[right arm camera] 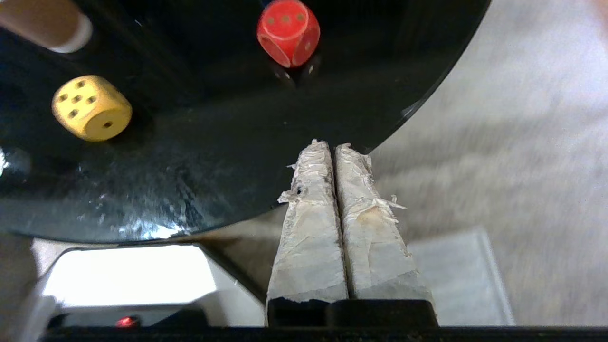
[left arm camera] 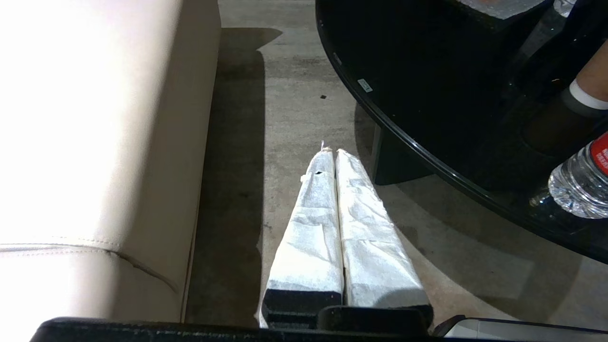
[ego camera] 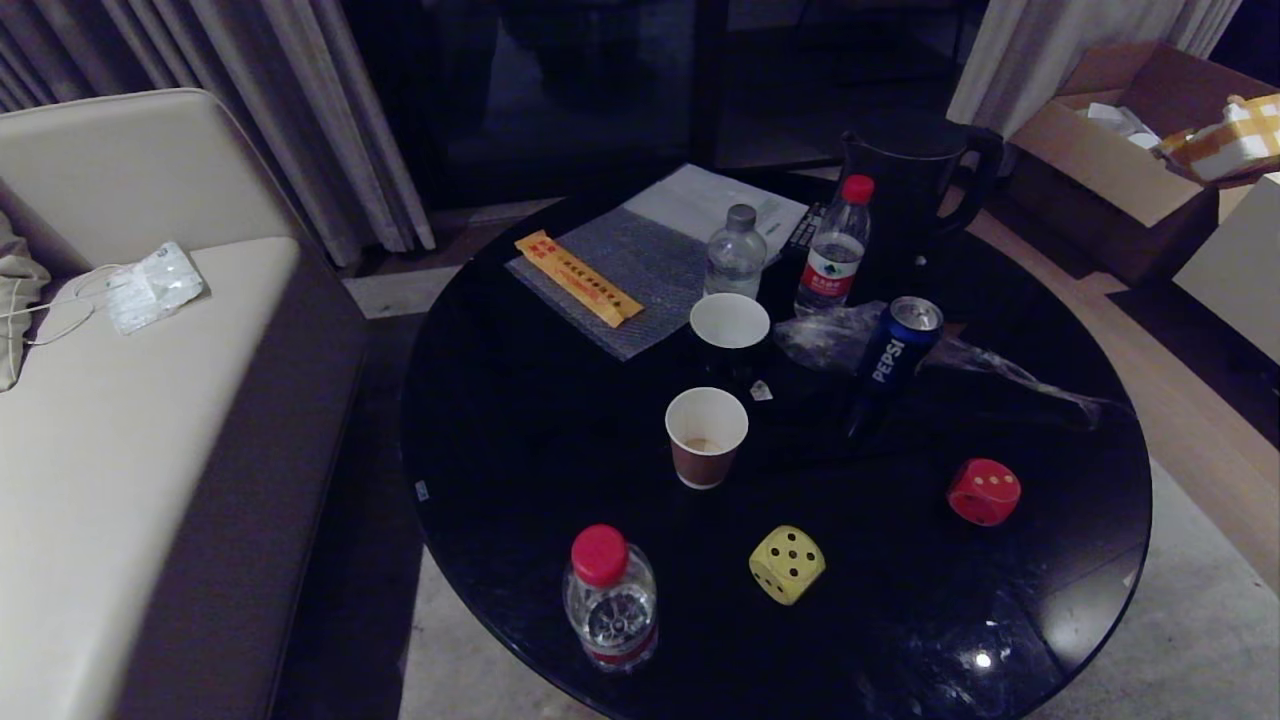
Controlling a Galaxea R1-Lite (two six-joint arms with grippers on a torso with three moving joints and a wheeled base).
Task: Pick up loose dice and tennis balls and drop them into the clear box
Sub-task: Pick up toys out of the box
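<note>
1. Two dice lie loose on the round black counter, so the task appears barely begun: nothing is collected.
2. One is the yellow die, near the counter's front edge, between a red-capped water bottle on its left and the red die farther right and a little deeper in.
3. No tennis balls show in any view, and neither does the clear box; it may stand outside the views, so where the dice must go cannot be told.
4. Other clutter sits deeper on the counter: a brown paper cup, a white-lined cup, a blue Pepsi can, two more bottles, a dark jug and some papers.
5. Neither arm appears in the head view.
6. The right end effector has its cloth-wrapped fingers pressed together and holds nothing. In its wrist view the tips hang at the counter's rim, with the red die ahead of them and the yellow die off to one side, both well apart from the fingers.
7. The left end effector is likewise closed and empty, hanging over the floor between a pale sofa and the counter's edge.
8. Left to do, as a judgement: every pick and every drop, starting with either die.
</note>
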